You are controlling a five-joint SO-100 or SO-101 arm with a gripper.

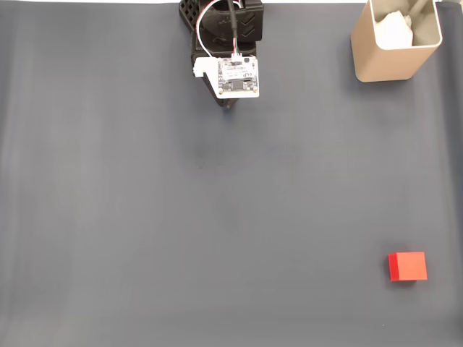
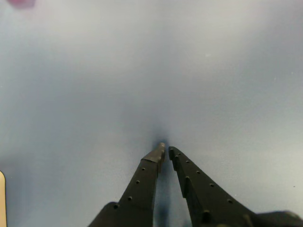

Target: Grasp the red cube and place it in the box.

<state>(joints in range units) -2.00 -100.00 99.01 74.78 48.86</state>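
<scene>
Step in hand, by my reading: the very start, reach not yet made. In the fixed view the arm (image 1: 228,43) sits folded at the top edge, about 12 o'clock on the grey mat (image 1: 145,217), its white wrist-mounted board facing up and a red-and-white cable looping above it. The red cube (image 1: 407,266) lies flat on the mat at roughly 4 o'clock from picture centre, well apart from the arm and from everything else. The box (image 1: 387,61), tan with rounded corners, stands upright at about 1 o'clock near the top right corner; something pale and crumpled lies inside it, too indistinct to name. In the wrist view the gripper (image 2: 165,150) enters from the bottom edge, its two black perforated fingers (image 2: 142,184) converging so the tips nearly meet just above the mat; jaws drawn together with only a sliver between, clasping nothing. A blurred pinkish patch at 11 o'clock in that view may be the cube, but I cannot be sure. Next move, as I judge it: part the jaws, swing the arm toward the cube and extend a long way out, then descend squarely over it.
</scene>
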